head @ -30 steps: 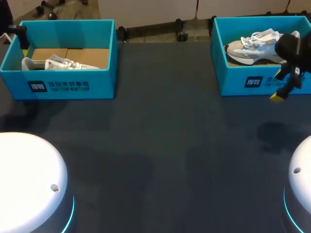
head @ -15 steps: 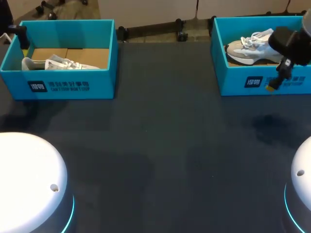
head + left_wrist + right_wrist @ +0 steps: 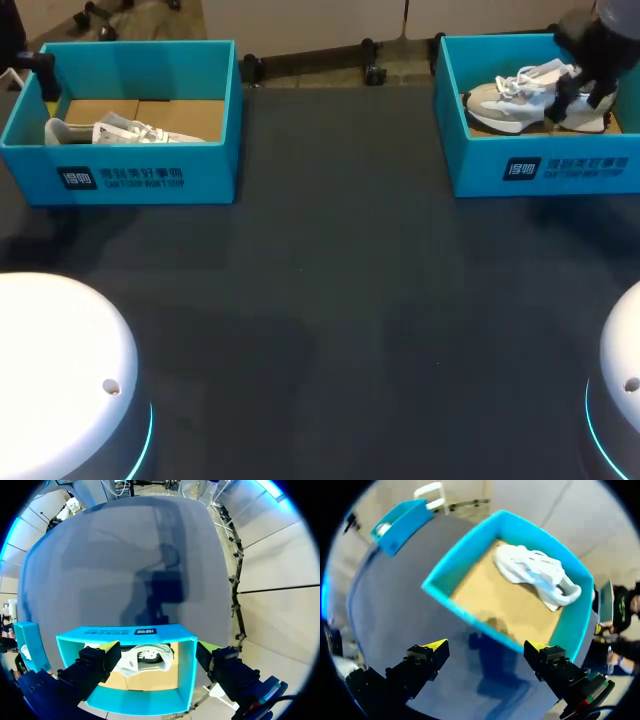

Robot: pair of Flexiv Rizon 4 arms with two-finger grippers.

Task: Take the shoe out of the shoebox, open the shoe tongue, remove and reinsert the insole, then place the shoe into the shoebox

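the shoe i'm after lies in the right shoebox, at about 2 o'clock on the worktop. it sits on the box's tan cardboard floor, toe toward 9 o'clock and heel under my right arm. it is a pale grey and white trainer with loose white laces and a thick light sole.

i'd expect it to be light, with a soft upper that gives under pressure, and firmer at the sole and heel. the laces would slip, so i would pinch across the heel collar or the sides of the midsole.

my right gripper hangs above the near wall of that box with its fingers spread wide and nothing between them.

my left gripper is just as wide and empty. it faces the left shoebox at 10 o'clock, where the other shoe lies inside.
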